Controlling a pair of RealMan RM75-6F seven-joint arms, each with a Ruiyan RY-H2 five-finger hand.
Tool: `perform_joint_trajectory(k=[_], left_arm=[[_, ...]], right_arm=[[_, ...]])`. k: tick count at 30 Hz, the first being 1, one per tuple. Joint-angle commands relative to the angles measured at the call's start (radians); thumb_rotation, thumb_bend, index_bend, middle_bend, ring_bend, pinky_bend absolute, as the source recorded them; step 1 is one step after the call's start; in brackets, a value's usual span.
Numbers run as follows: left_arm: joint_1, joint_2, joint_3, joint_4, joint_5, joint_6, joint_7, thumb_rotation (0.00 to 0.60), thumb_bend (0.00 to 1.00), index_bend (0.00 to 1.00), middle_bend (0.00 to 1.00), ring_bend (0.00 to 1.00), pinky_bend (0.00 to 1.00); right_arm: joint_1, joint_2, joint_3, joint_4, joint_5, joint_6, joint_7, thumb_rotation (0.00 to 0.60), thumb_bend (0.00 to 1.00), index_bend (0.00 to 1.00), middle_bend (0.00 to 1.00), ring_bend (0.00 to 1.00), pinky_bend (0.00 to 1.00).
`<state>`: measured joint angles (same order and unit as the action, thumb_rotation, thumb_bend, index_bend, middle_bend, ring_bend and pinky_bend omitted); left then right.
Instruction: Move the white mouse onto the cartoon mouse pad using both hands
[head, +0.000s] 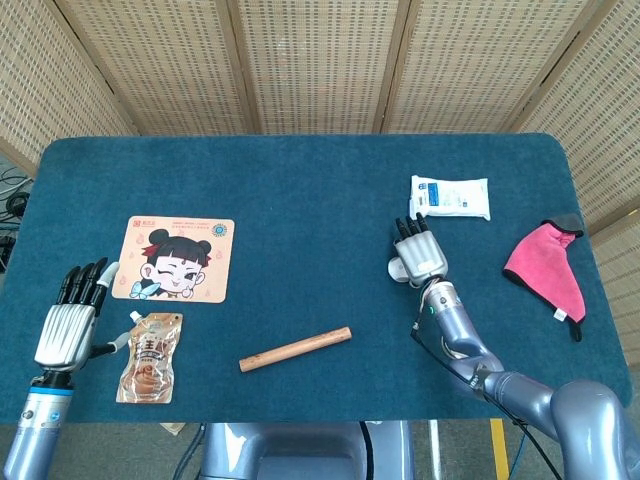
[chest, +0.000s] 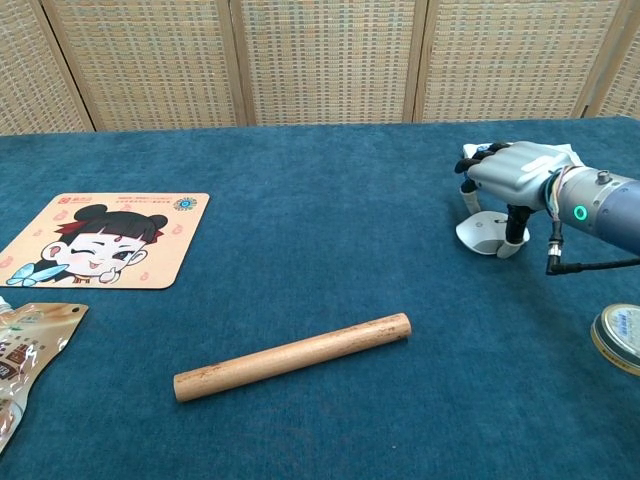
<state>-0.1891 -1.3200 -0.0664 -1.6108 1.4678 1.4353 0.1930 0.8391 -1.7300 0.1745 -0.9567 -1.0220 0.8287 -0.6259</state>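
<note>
A: Right hand (chest: 515, 178) first. It sits over the white mouse (chest: 484, 231), fingers draped down the far side, thumb down on the near side. Can't tell if it's actually clamping the mouse or just cupped on top. The mouse looks like it's on the table (head: 300, 200), not lifted.

B: And the left hand (head: 68, 322)?

A: Head view only. Fingers apart and straight, holding nothing, parked at the near-left table edge, well apart from the mouse. Probably waiting for the handover, since the task wants both hands.

B: Where's the target relative to the mouse?

A: The cartoon mouse pad (head: 174, 259) is far left of the mouse, lying flat, top bare, just beyond the left hand. So a long carry across the table.

B: Anything in the lane?

A: The wooden rod (chest: 292, 357) lies left of the mouse and nearer the robot, angled. A straight path from mouse to pad passes on its far side, so open room there. The snack pouch (head: 150, 355) is well left of the mouse, just beside the pad's near edge and the left hand. That could crowd the drop.

B: Other side?

A: The wet wipes pack (head: 450, 197) is just beyond the mouse, the pink cloth (head: 548, 265) off to its right. Neither blocks a leftward move. A round tin lid (chest: 618, 337) shows in chest view, right of and nearer than the mouse.
</note>
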Motion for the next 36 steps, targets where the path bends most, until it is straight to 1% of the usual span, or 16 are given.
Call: perform_joint_trajectory(k=[1,8,10,14,16,20,23,28,33,36], left_arm=[[0.0,0.001,0.0,0.0,-0.001,-0.001,-0.001,0.6,0.01,0.0,0.0,0.0,0.0],[0.001,0.004,-0.001,-0.001,0.001,0.002,-0.008,0.6,0.01,0.0,0.0,0.0,0.0],[0.001,0.004,-0.001,-0.001,0.001,0.002,-0.01,0.6,0.01,0.0,0.0,0.0,0.0],[0.001,0.006,-0.001,-0.003,0.002,0.004,-0.014,0.6,0.01,0.0,0.0,0.0,0.0],[0.002,0.007,0.0,-0.004,0.006,0.006,-0.017,0.6,0.01,0.0,0.0,0.0,0.0],[0.005,0.015,0.001,-0.012,0.013,0.015,-0.028,0.6,0.01,0.0,0.0,0.0,0.0],[0.009,0.025,0.003,-0.019,0.022,0.023,-0.047,0.6,0.01,0.0,0.0,0.0,0.0],[0.014,0.037,0.005,-0.032,0.036,0.036,-0.065,0.6,0.01,0.0,0.0,0.0,0.0],[0.021,0.049,0.008,-0.054,0.06,0.059,-0.085,0.6,0.01,0.0,0.0,0.0,0.0],[0.026,0.054,0.025,-0.047,0.065,0.048,-0.084,0.6,0.01,0.0,0.0,0.0,0.0]], right_arm=[[-0.001,0.002,-0.001,-0.006,-0.004,0.006,0.0,0.6,0.0,0.55,0.09,0.0,0.0],[-0.005,0.014,-0.002,-0.036,-0.008,0.026,-0.021,0.6,0.0,0.58,0.09,0.0,0.0],[-0.007,0.019,-0.004,-0.05,-0.01,0.033,-0.027,0.6,0.02,0.58,0.1,0.0,0.0],[-0.012,0.033,-0.009,-0.084,-0.023,0.054,-0.037,0.6,0.11,0.58,0.09,0.0,0.0],[-0.015,0.04,-0.008,-0.104,-0.025,0.063,-0.04,0.6,0.13,0.58,0.09,0.0,0.0],[-0.019,0.058,-0.009,-0.162,-0.023,0.083,-0.067,0.6,0.13,0.58,0.1,0.0,0.0],[-0.017,0.066,-0.009,-0.224,-0.022,0.109,-0.11,0.6,0.13,0.58,0.1,0.0,0.0],[-0.007,0.067,-0.005,-0.285,-0.016,0.134,-0.161,0.6,0.13,0.58,0.1,0.0,0.0],[0.014,0.04,0.003,-0.311,-0.02,0.147,-0.19,0.6,0.13,0.58,0.09,0.0,0.0],[0.031,0.019,0.011,-0.311,-0.016,0.147,-0.206,0.6,0.13,0.58,0.09,0.0,0.0]])
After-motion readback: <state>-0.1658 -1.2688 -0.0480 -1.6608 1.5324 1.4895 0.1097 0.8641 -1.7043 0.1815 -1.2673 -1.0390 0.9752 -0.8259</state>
